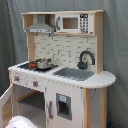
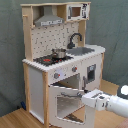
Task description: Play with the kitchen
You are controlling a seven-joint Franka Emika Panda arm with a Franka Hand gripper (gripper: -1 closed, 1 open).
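Grey curtain behind, wood floor below; the kitchen (image 2: 62, 60) stands against it. We see its oven door (image 2: 67, 102) swung partway open, w/ the gripper (image 2: 84, 95) at the door's top edge; it's spread, not pinching. Pot (image 1: 43, 63) on the stove untouched, so plenty left imo.

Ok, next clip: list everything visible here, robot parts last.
kitchen: one, white and light wood, centre of both exterior views
oven door: one, white, windowed, swung open
pot: one, silver, on the stovetop
faucet: one, black, behind the sink
sink: one, grey, in the counter
range hood: one, grey, above the stove
microwave: one, white, top shelf
knobs: two, reddish, below the stove
curtain: grey, backdrop
arm: one, white, by the oven door; claw at the door's top edge
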